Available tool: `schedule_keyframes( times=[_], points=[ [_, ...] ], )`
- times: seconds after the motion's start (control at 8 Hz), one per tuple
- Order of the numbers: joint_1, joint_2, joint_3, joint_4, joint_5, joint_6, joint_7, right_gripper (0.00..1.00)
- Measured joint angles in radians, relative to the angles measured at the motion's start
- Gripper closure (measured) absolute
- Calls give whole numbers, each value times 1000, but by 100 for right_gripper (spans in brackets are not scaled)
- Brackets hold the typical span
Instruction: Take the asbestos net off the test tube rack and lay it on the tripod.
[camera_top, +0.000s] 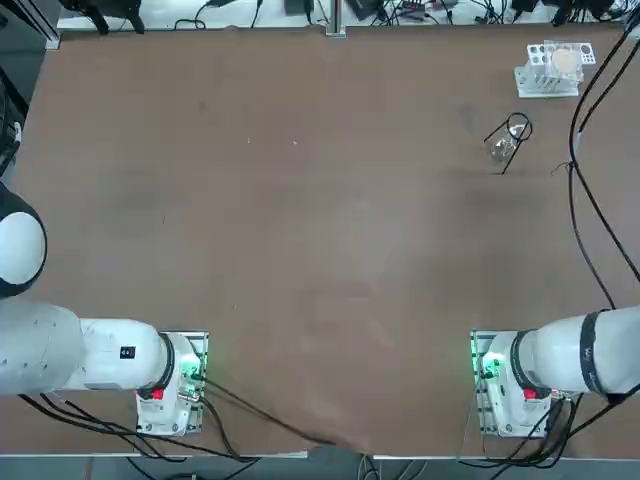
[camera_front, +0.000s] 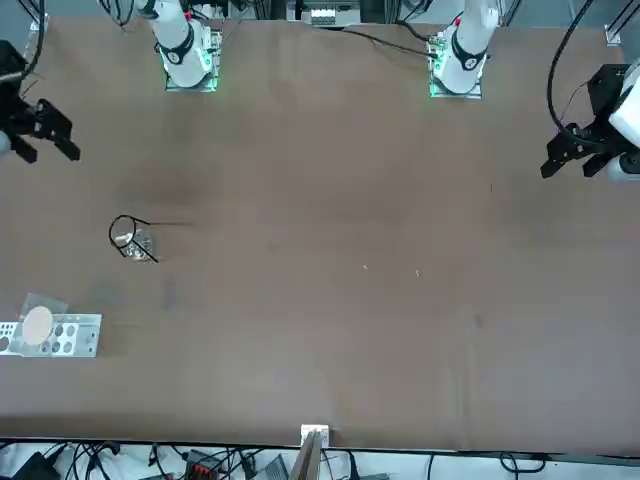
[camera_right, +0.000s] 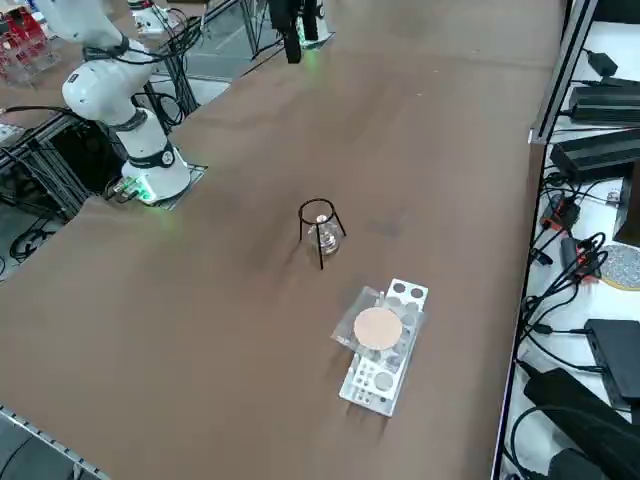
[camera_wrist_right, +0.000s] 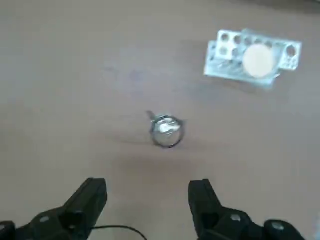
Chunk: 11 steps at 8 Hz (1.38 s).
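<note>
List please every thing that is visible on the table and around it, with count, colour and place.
asbestos net: one, grey mesh with beige disc, lying on the rack.
test tube rack: one, white, far right corner of the table from the robot.
tripod: one, black wire, beside the rack, nearer the robot.
glass item: one, clear, under the tripod's ring.
table: one, brown.
right gripper: one, black, open, above the table, holding nothing.

Asbestos net (camera_right: 379, 327) — grey mesh square, beige disc at centre — lies flat atop white holed test tube rack (camera_right: 386, 365), near table's far right corner. Tripod (camera_right: 319, 228) — black wire, ring top — upright, near rack, apart.
</note>
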Motion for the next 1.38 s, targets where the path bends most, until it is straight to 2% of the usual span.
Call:
schedule_keyframes(
  times=[0.38,0.75,1.12,1.38],
  points=[
    [-84,78,-13,-19,-26,184,-281,0],
    [-163,198,-16,-30,-26,394,-573,1],
    [-223,293,-17,-139,-27,752,-791,1],
    [-278,323,-18,-222,-28,941,-958,1]
  ],
)
